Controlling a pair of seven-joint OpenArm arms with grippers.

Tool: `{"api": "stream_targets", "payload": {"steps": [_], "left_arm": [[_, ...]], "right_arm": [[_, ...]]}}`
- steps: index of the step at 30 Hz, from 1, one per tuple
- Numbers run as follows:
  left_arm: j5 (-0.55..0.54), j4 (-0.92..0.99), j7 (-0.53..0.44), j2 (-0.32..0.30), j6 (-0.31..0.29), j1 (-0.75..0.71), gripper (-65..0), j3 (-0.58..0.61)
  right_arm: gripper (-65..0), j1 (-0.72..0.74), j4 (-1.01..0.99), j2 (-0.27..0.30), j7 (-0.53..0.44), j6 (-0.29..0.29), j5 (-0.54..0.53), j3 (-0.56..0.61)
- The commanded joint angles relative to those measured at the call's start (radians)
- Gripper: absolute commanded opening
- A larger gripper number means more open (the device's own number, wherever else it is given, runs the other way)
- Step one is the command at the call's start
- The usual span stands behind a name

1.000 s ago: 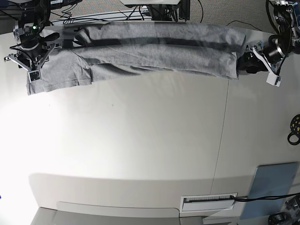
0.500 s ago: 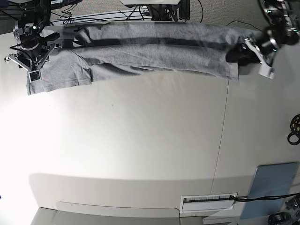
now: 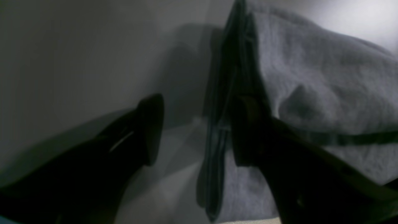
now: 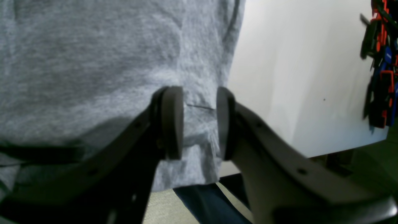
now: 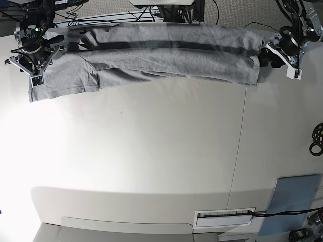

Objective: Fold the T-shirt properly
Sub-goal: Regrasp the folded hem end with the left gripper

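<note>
The heather-grey T-shirt (image 5: pixel 171 55) lies folded into a long band along the table's far edge, plain side up. My left gripper (image 5: pixel 264 56) is at the shirt's right end. In the left wrist view it (image 3: pixel 197 130) is open, with the shirt's dark folded edge (image 3: pixel 217 140) lying between the fingers. My right gripper (image 5: pixel 35 75) is over the shirt's left end. In the right wrist view it (image 4: pixel 197 124) stands with the pads a narrow gap apart over flat grey cloth (image 4: pixel 93 62), close to the shirt's side edge.
A grey-blue pad (image 5: pixel 292 201) lies at the near right corner, beside a white slotted box (image 5: pixel 224 217) with a cable. A black ring (image 5: pixel 317 140) hangs at the right edge. Cables run behind the far edge. Orange and black tools (image 4: pixel 379 62) hang off the table.
My left gripper swung left over the shirt's right end, then drew back to the right and farther away. The right arm and the shirt have stayed about the same.
</note>
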State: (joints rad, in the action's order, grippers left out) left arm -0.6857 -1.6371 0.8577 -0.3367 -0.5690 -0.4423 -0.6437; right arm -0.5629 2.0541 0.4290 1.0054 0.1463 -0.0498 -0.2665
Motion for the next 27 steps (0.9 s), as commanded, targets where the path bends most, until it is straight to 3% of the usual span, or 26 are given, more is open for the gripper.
{"api": "stream_targets", "payload": {"steps": [1,6,9,11,17,22,27], "left_arm": [[-0.044,-0.015,-0.029,-0.031,0.002,0.005,-30.0,-0.012],[-0.322,-0.016,0.016,-0.101,-0.009,0.006,-30.0,-0.021],[-0.411,-0.016,0.105,-0.09,-0.084,0.008,-30.0,-0.02],[-0.439,-0.016,0.162,-0.069,-0.087,0.007,-30.0,-0.02],[-0.316,-0.015,0.163,0.003,-0.079,0.008,-30.0,-0.019],[-0.126,-0.015,0.054,0.046,-0.073,0.008,-30.0,-0.02],[-0.016,-0.012,0.002,0.054,-0.004,0.007,-30.0,-0.02]], "right_arm": [[-46.4,0.0,0.012,0.014,-0.014,-0.008,0.013,-0.01],[-46.4,0.0,0.012,0.014,-0.014,-0.008,0.013,-0.01],[-46.4,0.0,0.012,0.014,-0.013,-0.008,0.013,-0.01],[-46.4,0.0,0.012,0.014,-0.012,-0.008,0.013,-0.01],[-46.4,0.0,0.012,0.014,-0.014,-0.008,0.013,-0.01],[-46.4,0.0,0.012,0.014,-0.013,-0.008,0.013,-0.01],[-46.4,0.0,0.012,0.014,-0.011,-0.005,0.013,-0.01]]}}
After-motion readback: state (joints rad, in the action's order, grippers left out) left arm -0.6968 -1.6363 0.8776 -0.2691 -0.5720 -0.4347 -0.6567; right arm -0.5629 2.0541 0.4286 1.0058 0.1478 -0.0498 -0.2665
